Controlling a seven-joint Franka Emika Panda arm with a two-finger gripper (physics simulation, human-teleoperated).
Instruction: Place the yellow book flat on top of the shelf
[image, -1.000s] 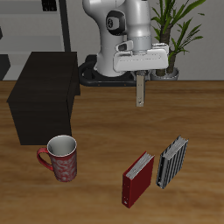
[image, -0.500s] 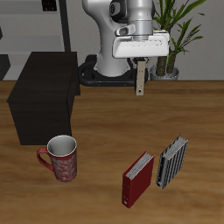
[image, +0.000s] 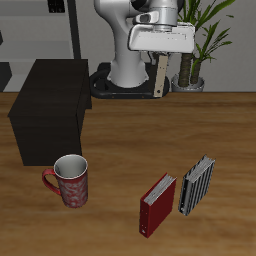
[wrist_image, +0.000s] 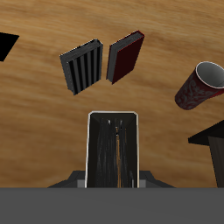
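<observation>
My gripper (image: 160, 58) is shut on the yellow book (image: 159, 78), which hangs upright from the fingers high above the back of the table. In the wrist view the book (wrist_image: 114, 144) shows edge-on between the fingers, with the gripper (wrist_image: 114, 178) closed on it. The shelf (image: 50, 105) is a large dark boxy cabinet standing on the table, off to the side of the gripper and lower than the book. A corner of the shelf shows in the wrist view (wrist_image: 213, 144).
A red patterned mug (image: 69, 181) stands in front of the shelf. A red book (image: 157, 204) and a black-and-grey striped book (image: 196, 184) stand near the table's front edge. A grey rack (image: 72, 30) and a potted plant (image: 203, 35) are behind.
The gripper has risen with the yellow book in it, well above the table, and the book now tilts slightly. Nothing else has moved.
</observation>
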